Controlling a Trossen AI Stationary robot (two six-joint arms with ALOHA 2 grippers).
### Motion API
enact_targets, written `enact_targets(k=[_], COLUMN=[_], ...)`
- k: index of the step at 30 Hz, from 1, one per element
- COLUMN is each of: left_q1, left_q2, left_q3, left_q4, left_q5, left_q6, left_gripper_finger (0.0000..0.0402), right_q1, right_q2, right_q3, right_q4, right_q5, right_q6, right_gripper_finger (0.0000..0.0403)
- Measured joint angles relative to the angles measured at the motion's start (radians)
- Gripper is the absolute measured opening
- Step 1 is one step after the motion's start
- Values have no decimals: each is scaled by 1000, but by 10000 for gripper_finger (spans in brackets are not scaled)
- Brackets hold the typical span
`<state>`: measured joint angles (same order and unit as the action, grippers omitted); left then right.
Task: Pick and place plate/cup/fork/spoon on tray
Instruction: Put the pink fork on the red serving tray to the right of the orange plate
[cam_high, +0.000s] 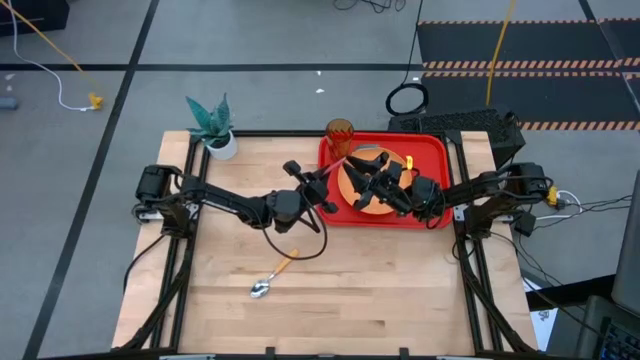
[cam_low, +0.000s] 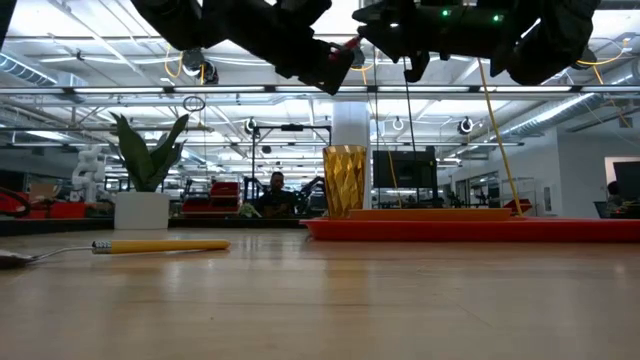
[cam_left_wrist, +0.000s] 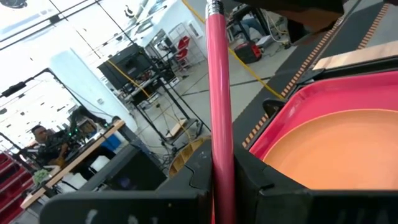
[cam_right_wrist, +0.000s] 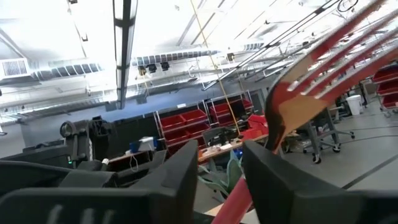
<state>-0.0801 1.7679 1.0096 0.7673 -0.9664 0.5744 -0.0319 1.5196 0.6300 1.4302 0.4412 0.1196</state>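
Observation:
The fork (cam_high: 337, 168) has a red-pink handle (cam_left_wrist: 219, 93) and silver tines (cam_right_wrist: 323, 68), and is held in the air over the red tray's (cam_high: 435, 150) left rim. My left gripper (cam_high: 322, 183) is shut on its handle. My right gripper (cam_high: 362, 170) is above the orange plate (cam_high: 350, 185), which lies in the tray. It is open, and its fingers (cam_right_wrist: 180, 174) stand on either side of the handle just below the tines. The amber cup (cam_high: 339, 131) stands upright at the tray's far left corner. The orange-handled spoon (cam_high: 270, 278) lies flat on the table. My left gripper pinches the fork's handle (cam_left_wrist: 221, 168) between its two fingers, on the part away from the tines. It comes from the table's left, and the handle sticks out ahead of the fingers toward the far right. The fork is lifted clear of the tray.
A white pot with a teal plant (cam_high: 213, 125) stands at the table's far left. The spoon lies in the open wood near the table's middle front. A black box lies behind the tray, off the table top.

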Motion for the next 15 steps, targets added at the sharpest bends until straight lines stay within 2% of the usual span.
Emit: enact_targets(k=[6,9,12,15], left_q1=[1,1,1,-1], left_q2=[0,0,0,0], left_q3=[0,0,0,0], left_q4=[5,5,5,28], left_q5=[3,2,-4,-27], left_q6=[0,1,21,55], left_gripper_finger=[30,30,30,30], right_q1=[0,0,8,24], right_q2=[0,0,0,0], right_q3=[0,0,0,0], right_q4=[-6,-29,-36,-36], right_q5=[0,-3,-25,-23], right_q6=[0,-13,-38,-78], right_gripper_finger=[29,5,15,49])
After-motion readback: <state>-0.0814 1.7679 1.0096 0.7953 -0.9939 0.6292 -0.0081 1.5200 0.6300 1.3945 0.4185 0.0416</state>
